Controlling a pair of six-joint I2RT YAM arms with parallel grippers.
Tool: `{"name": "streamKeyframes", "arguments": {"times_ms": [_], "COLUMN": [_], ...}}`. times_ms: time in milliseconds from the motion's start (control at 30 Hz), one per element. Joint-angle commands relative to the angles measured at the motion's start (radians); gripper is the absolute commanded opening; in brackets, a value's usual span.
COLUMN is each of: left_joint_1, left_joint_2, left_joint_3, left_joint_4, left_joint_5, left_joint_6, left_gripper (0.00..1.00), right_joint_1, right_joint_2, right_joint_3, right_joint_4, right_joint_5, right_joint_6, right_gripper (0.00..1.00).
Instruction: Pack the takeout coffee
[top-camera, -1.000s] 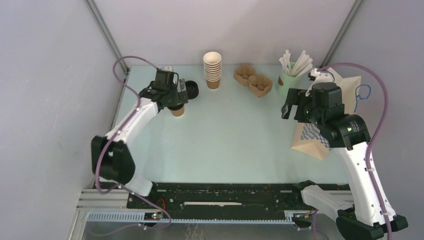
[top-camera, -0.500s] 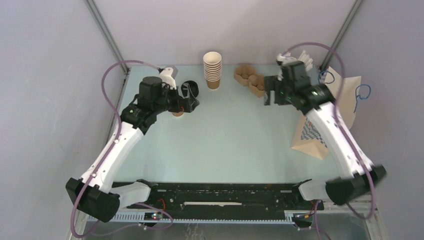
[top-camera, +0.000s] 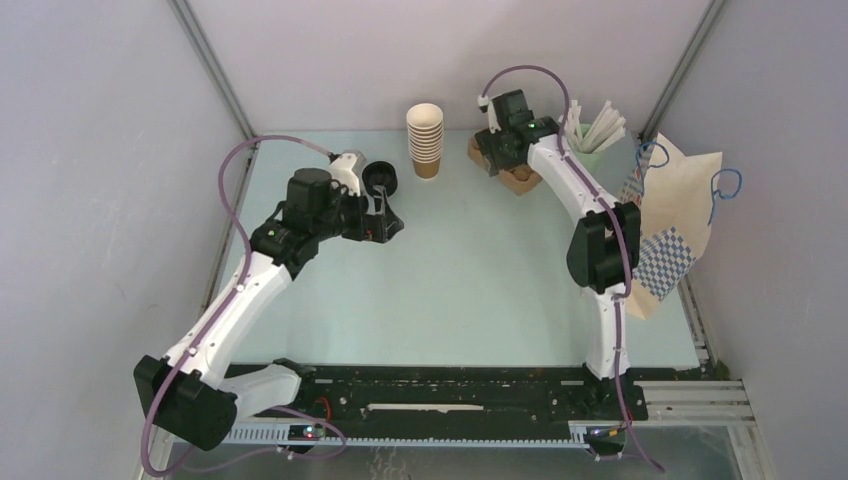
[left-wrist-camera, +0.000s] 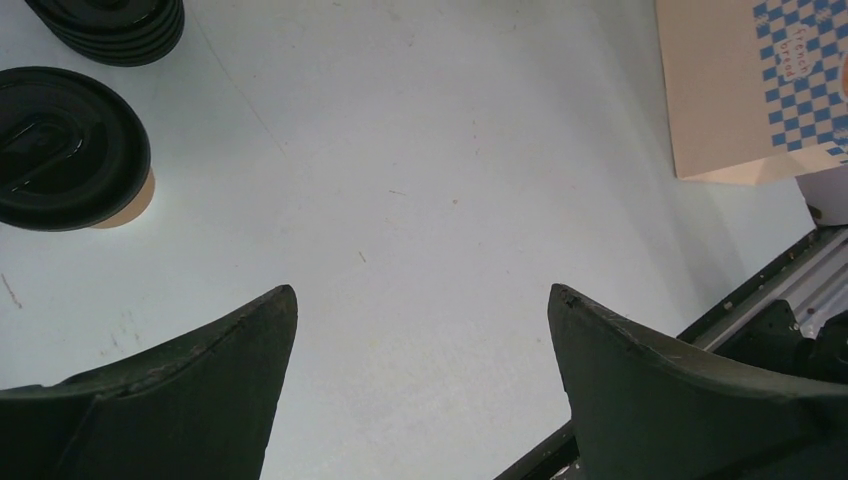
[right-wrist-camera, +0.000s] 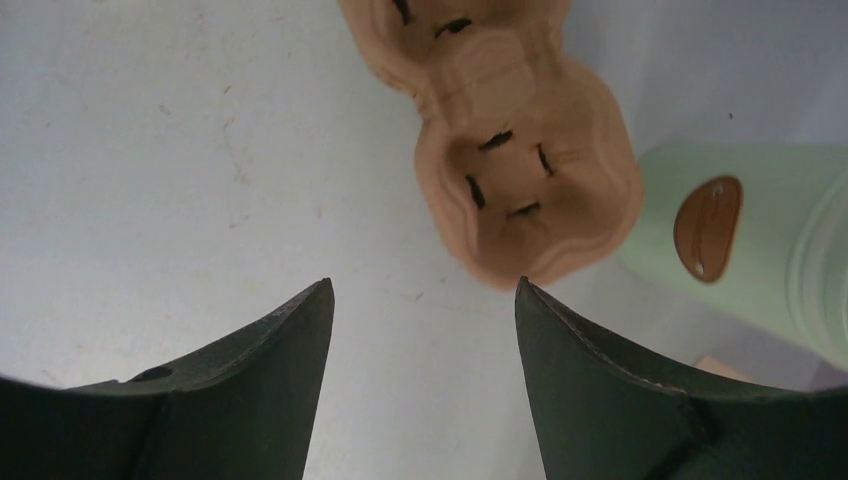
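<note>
Takeout coffee (left-wrist-camera: 72, 148) stands at the left of the table (top-camera: 470, 270), a kraft cup under a black lid. Only the left wrist view shows it; from above, my left arm hides it. The left gripper (left-wrist-camera: 420, 300) hangs over bare table beside it with jaws spread wide and nothing between them, and the cup is off to one side of the fingers. Just beyond the cup is a stack of spare black lids (left-wrist-camera: 110, 25).

I judge the cup light, with a thin wall that will buckle under a hard squeeze. I cannot tell if it is filled. The matte paper should grip well, while the glossy lid looks slick and might pop off if pinched. I would take it around the paper body, just under the lid's rim, so the taper wedges against the fingers, and keep it upright.

Further right stands a stack of empty cups (top-camera: 425, 140). Then comes the pulp tray (right-wrist-camera: 520, 190), with my right gripper (right-wrist-camera: 422, 290) over the table just beside it, jaws apart and holding nothing. The green cup (right-wrist-camera: 740, 230) with straws (top-camera: 600, 125) follows, and the paper bag (top-camera: 680, 230) is at the far right.
</note>
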Motion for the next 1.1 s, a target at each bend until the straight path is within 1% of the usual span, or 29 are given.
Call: {"name": "streamKeyframes", "arguments": {"times_ms": [0, 100, 200, 267, 367, 533, 667, 767, 867, 933, 1067], "left_joint_1": [-0.006, -0.005, -0.005, -0.005, -0.003, 0.001, 0.001, 0.001, 0.001, 0.001, 0.001], "left_joint_2": [0.001, 0.010, 0.024, 0.033, 0.040, 0.047, 0.042, 0.036, 0.031, 0.030, 0.025], "left_joint_3": [-0.009, -0.009, -0.008, -0.006, -0.006, -0.008, -0.013, -0.018, -0.020, -0.021, -0.024], "left_joint_4": [0.052, 0.055, 0.055, 0.057, 0.059, 0.067, 0.072, 0.075, 0.077, 0.079, 0.083], "left_joint_5": [0.059, 0.067, 0.072, 0.080, 0.088, 0.100, 0.101, 0.100, 0.099, 0.100, 0.100], "left_joint_6": [0.009, 0.005, 0.003, 0.000, -0.005, -0.013, -0.015, -0.016, -0.016, -0.017, -0.018], "left_gripper": [1.00, 1.00, 1.00, 1.00, 1.00, 0.99, 0.99, 0.99, 0.99, 0.99, 0.99], "right_joint_1": [-0.082, -0.116, -0.146, -0.158, -0.165, -0.135, -0.096, -0.075, -0.061, -0.041, -0.011], "right_joint_2": [0.059, 0.116, 0.147, 0.166, 0.194, 0.211, 0.254, 0.278, 0.304, 0.312, 0.334], "right_joint_3": [0.115, 0.159, 0.167, 0.167, 0.177, 0.176, 0.217, 0.236, 0.271, 0.273, 0.284], "right_joint_4": [-0.001, -0.003, 0.024, 0.048, 0.093, 0.180, 0.196, 0.199, 0.190, 0.221, 0.236], "right_joint_5": [-0.211, -0.292, -0.387, -0.381, -0.284, -0.086, 0.084, 0.226, 0.313, 0.347, 0.487], "right_joint_6": [-0.062, -0.025, 0.019, 0.060, 0.188, 0.465, 0.582, 0.658, 0.726, 0.706, 0.679], "right_gripper": [0.74, 0.71, 0.69, 0.71, 0.75, 0.79, 0.82, 0.83, 0.83, 0.83, 0.82]}}
